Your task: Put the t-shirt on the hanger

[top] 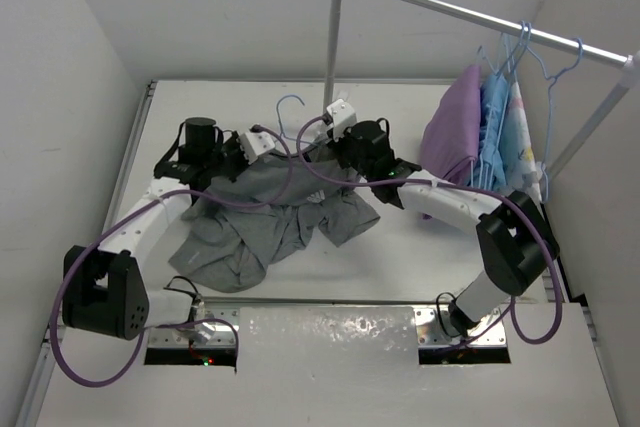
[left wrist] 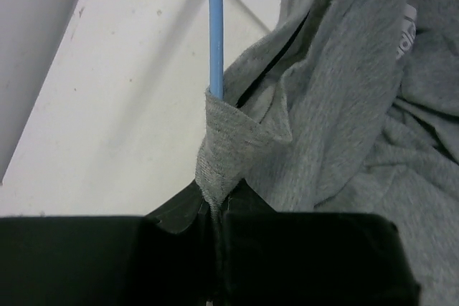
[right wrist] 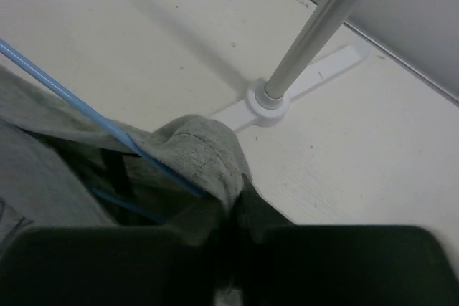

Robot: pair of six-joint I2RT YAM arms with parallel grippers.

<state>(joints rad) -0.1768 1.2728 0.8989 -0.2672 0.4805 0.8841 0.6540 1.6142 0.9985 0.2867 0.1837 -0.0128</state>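
The heather-grey t-shirt (top: 265, 222) lies crumpled in the middle of the table, its upper edge lifted between the two arms. The pale-blue wire hanger (top: 290, 103) shows its hook just behind the shirt. My left gripper (top: 258, 159) is shut on a fold of the shirt's edge (left wrist: 237, 134), and the hanger wire (left wrist: 214, 26) runs into that fold. My right gripper (top: 328, 159) is shut on another bunched fold of the t-shirt (right wrist: 204, 145). There the hanger wire (right wrist: 72, 102) passes under the cloth. Most of the hanger is hidden inside the shirt.
A clothes rack stands at the back right: its upright pole (top: 333, 37), foot (right wrist: 269, 102) and sloping rail (top: 480, 19). A purple garment (top: 455, 127), a light-blue garment (top: 495, 117) and spare hangers (top: 545, 67) hang from the rail. Walls close in left and right.
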